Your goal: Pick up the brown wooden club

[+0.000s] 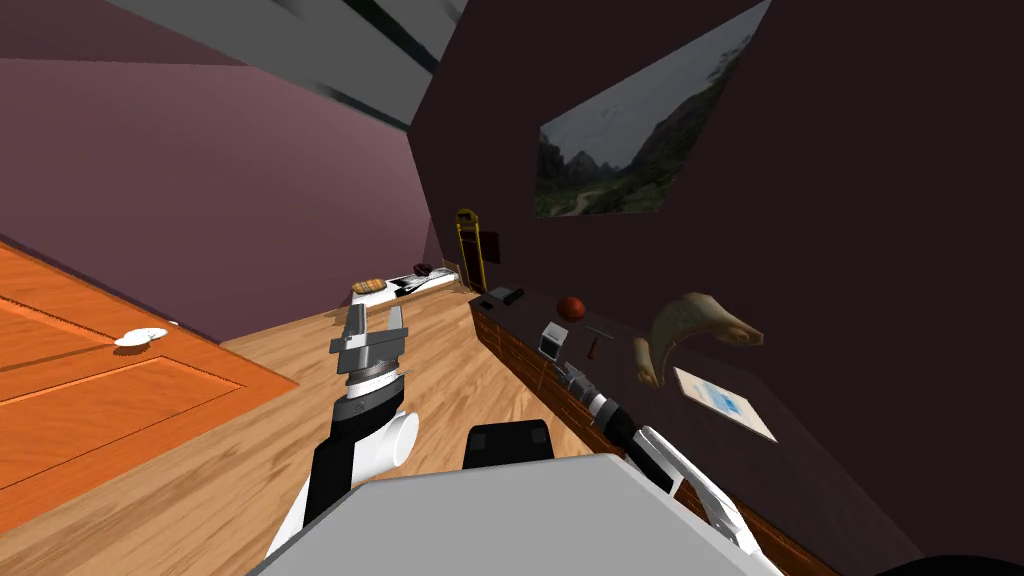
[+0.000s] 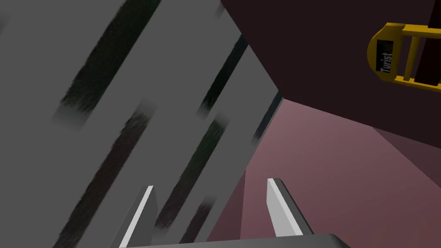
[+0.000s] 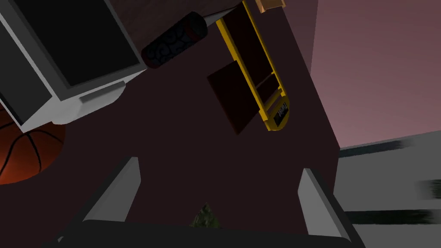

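On a long brick-fronted shelf [image 1: 520,355] along the dark wall lies one tan, curved piece with a small rolled end [image 1: 645,362] and a larger horn-shaped curve. I cannot tell if it is the club. My right gripper [image 1: 566,370] reaches along the shelf, short of it, close to a white box with a dark face [image 1: 553,340]. Its wrist view shows the right gripper [image 3: 222,198] open and empty, with the box [image 3: 64,64] and a basketball [image 3: 21,155] near it. My left gripper [image 1: 374,322] is raised over the wooden floor, and its wrist view shows this gripper [image 2: 211,211] open and empty.
The shelf also carries the basketball [image 1: 571,308], a small hammer-like tool [image 1: 598,340], a white card [image 1: 725,402] and a dark can [image 3: 174,41]. A yellow hand truck [image 1: 470,245] leans in the far corner. An orange door [image 1: 120,390] is at the left.
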Available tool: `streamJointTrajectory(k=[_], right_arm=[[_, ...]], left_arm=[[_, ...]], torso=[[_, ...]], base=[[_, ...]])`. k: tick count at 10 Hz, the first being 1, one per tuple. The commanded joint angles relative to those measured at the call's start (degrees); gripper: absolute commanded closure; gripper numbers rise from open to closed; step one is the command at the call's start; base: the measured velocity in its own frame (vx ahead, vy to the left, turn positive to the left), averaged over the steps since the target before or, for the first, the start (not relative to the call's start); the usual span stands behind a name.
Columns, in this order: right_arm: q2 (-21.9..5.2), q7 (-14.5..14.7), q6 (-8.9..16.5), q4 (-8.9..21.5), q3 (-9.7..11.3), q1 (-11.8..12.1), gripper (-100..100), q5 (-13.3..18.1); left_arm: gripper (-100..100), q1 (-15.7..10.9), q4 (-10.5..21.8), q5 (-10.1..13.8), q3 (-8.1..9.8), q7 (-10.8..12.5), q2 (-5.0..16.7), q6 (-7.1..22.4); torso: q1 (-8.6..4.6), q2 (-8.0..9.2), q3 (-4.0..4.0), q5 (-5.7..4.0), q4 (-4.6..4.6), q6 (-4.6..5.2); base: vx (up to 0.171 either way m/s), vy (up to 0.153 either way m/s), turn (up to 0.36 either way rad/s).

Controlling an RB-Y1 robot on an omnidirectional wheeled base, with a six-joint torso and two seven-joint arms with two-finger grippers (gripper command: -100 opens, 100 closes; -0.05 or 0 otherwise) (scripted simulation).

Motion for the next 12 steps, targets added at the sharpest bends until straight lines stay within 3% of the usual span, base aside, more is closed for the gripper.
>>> streamJointTrajectory(k=[1,2,3,4,6,7,8,10,11,12], right_arm=[[-2.0,1.1,0.8,1.8,0.5,0.7,-100,1.4],[-4.1,3.1,1.6,4.4,1.7,0.7,-100,3.6],[-4.1,3.1,1.6,4.9,1.7,0.7,-100,3.6],[-6.0,5.2,2.4,6.2,2.9,0.6,-100,5.8],[-6.0,5.2,2.4,7.9,2.9,0.6,-100,5.8],[-7.9,7.5,3.3,9.9,4.1,0.5,-100,8.0],[-7.9,7.5,3.3,11.0,4.1,0.5,-100,8.0],[-7.9,7.5,3.3,11.0,4.1,0.5,-100,8.0],[-9.7,9.8,4.2,13.9,5.2,0.2,-100,10.1],[-9.7,9.8,4.2,14.1,5.2,0.2,-100,10.1]], left_arm=[[0,0.0,0.0,0.0,0.0,0.0,0.0,0.0],[0,0.0,0.0,0.0,0.01,0.0,0.0,0.0],[0,0.0,0.0,0.0,0.0,0.0,0.0,0.0],[0,0.0,0.0,0.0,0.01,0.0,0.0,0.0],[0,0.0,0.0,0.0,0.01,0.0,0.0,0.0],[0,0.0,0.0,0.0,0.01,0.0,0.0,0.0],[0,0.0,0.0,0.0,0.01,0.0,0.0,0.0],[0,0.0,0.0,0.0,0.01,0.0,0.0,0.0],[0,0.0,0.0,0.0,0.01,0.0,0.0,0.0],[0,0.0,0.0,0.0,0.01,0.0,0.0,0.0]], torso=[[0.0,0.0,0.0,0.0,0.0,0.0],[-0.02,0.0,0.0,-0.01,0.0,0.07],[0.19,-0.06,-0.03,0.04,-0.01,0.04],[0.11,-0.15,-0.08,0.03,-0.02,0.05],[0.03,-0.19,-0.1,0.0,-0.04,0.05],[0.05,-0.18,-0.1,0.01,-0.03,0.07],[0.03,-0.2,-0.11,0.01,-0.04,0.04],[0.04,-0.19,-0.1,0.02,-0.03,0.07],[-0.04,-0.21,-0.11,0.0,-0.03,0.04],[-0.07,-0.21,-0.12,-0.02,-0.04,0.07]], base=[[-0.044,-0.025,0.192],[-0.021,0.051,0.182],[0.005,0.007,0.183],[0.006,-0.023,0.27],[0.004,-0.003,0.111],[0.006,-0.005,0.156],[0.006,0.009,0.132],[0.006,-0.022,0.105],[0.008,-0.034,0.132],[0.007,0.013,0.111]])
